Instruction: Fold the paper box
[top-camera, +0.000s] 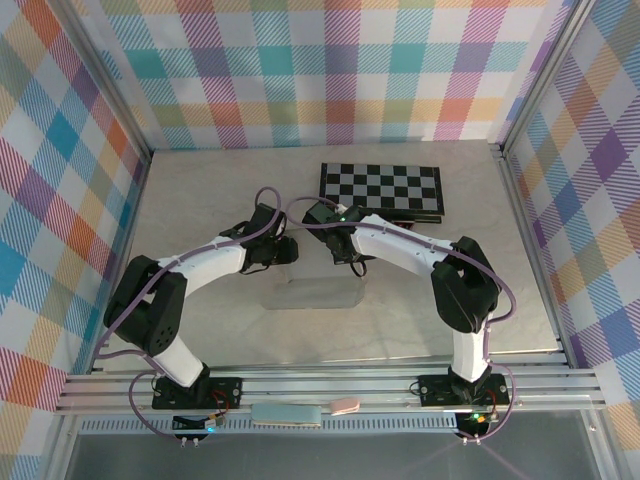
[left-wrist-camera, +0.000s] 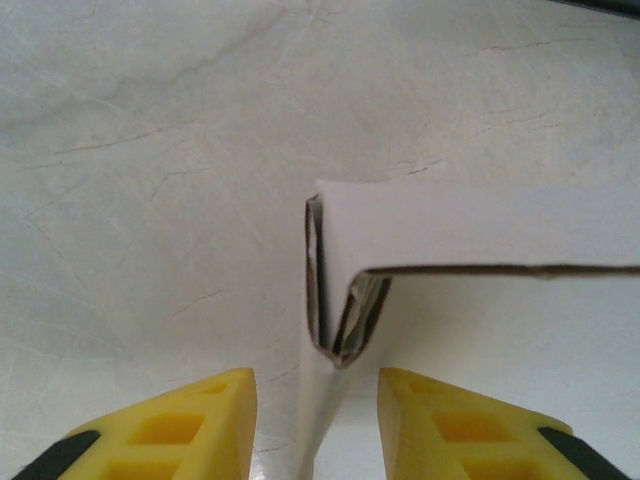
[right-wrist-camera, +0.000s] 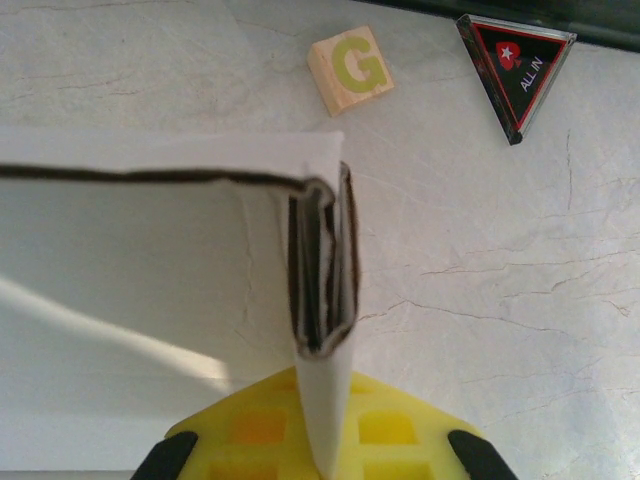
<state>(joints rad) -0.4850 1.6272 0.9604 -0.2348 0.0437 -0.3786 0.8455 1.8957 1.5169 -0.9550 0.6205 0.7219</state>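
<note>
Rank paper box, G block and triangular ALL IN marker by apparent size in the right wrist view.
1. paper box, largest, but nearest the camera.
2. triangular ALL IN marker.
3. G block, only slightly smaller.

A green capital "G" is printed on the top face of a pale wooden letter block lying on the counter. Near it, a black-and-red triangular token reads "ALL IN" in white letters, with a small red-and-white star emblem beside them.

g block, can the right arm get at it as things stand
Probably not yet: the right gripper is shut on the paper box wall. Beyond it, the G block sits unobstructed.
</note>
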